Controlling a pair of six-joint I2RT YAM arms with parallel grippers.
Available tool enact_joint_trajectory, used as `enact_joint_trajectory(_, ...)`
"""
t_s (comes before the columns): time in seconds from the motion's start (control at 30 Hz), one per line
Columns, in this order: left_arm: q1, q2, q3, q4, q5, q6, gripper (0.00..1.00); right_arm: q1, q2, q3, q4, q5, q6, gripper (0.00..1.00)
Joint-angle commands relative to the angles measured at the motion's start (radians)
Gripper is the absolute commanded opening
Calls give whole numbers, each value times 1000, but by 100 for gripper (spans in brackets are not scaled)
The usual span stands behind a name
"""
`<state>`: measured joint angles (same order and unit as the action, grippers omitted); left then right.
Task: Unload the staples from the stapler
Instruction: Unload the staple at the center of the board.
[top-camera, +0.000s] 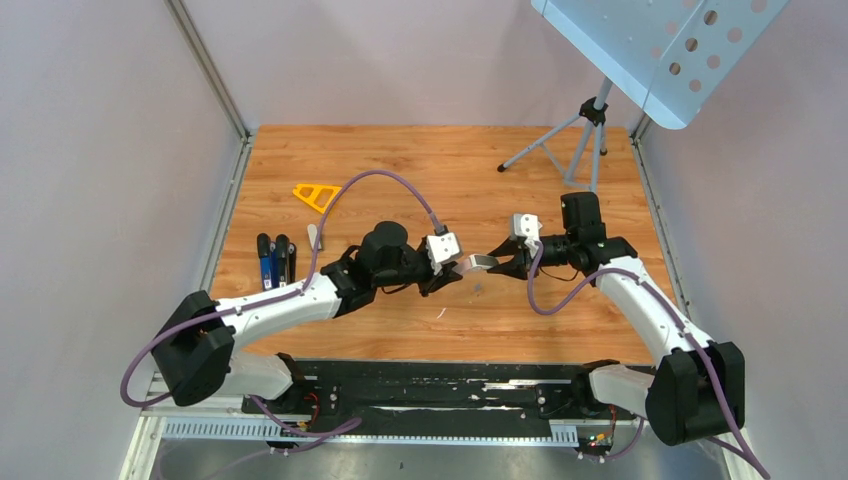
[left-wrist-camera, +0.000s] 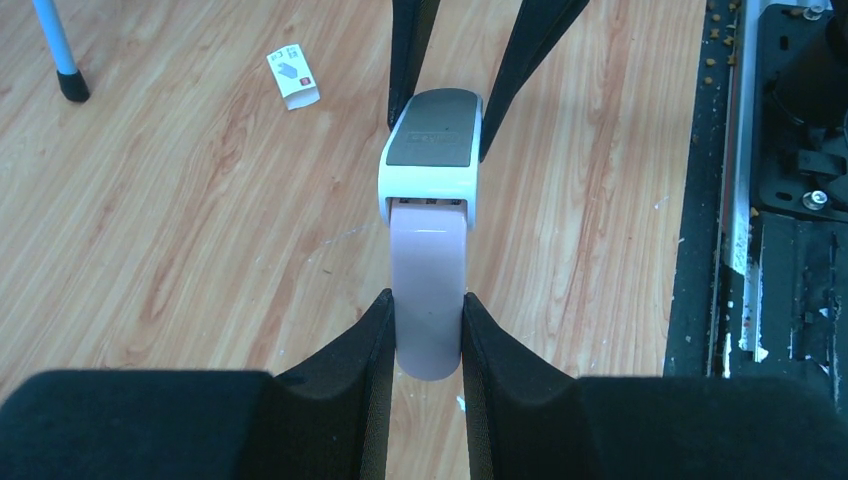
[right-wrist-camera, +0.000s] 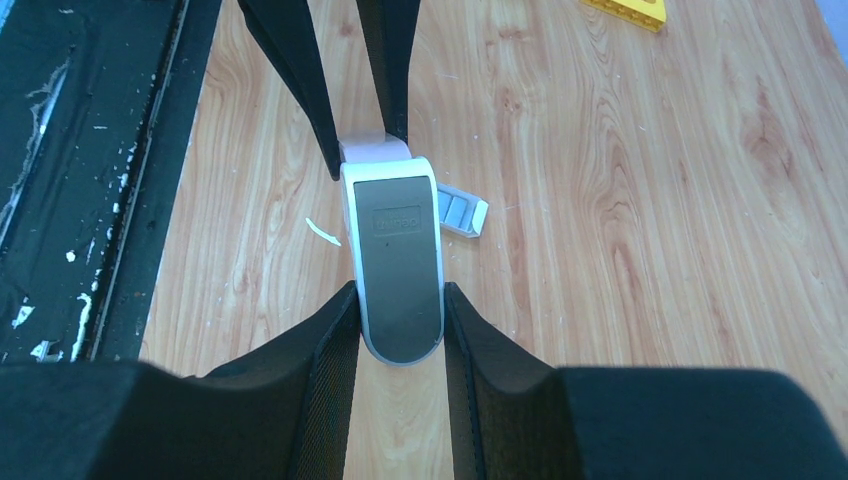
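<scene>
Bridging the two grippers over the table's (top-camera: 450, 170) middle, the stapler (top-camera: 483, 263) is held with its long axis running left to right. Its pink end is clamped by the left gripper (left-wrist-camera: 428, 305), its grey-topped end by the right gripper (right-wrist-camera: 400, 292). A pull apart along that axis is judged likely.

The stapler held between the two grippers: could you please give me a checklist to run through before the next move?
1. Left gripper clamped on the pink end of the stapler: ok.
2. Right gripper clamped on its grey-topped end: ok.
3. Stapler centred between each pair of fingers: ok.
4. Staple tray opened: cannot tell.
5. Staples out: cannot tell; a small pale piece lies on the table nearby.
</scene>
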<state>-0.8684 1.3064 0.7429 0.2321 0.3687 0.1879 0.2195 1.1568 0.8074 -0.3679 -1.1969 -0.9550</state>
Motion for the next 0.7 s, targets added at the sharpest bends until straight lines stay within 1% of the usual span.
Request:
enact_joint_trajectory(0.0,-3,35,26,-120,-68,44,0,-35,-6,43,-70,33,-38,0)
enact_joint_trajectory(0.13,-3,52,42,-152,-79,47,0,-35,-6,44,-81,34,-47,0)
enact_joint_trajectory(0.37,-2,60,44,-139,-72,29,0,-35,-8,39,-88,24,-48,0)
enact_joint_trajectory(0.53,-3,59,32,-57,-11,-19,0,-34,-8,26,-87,-11,-40,0)
enact_joint_trajectory(0.6,-2,60,20,-2,22,-54,0,-33,-11,17,-83,-31,-31,0)
enact_joint_trajectory(0.67,-2,62,5,66,50,-92,0,-27,-15,0,-57,-54,6,2)
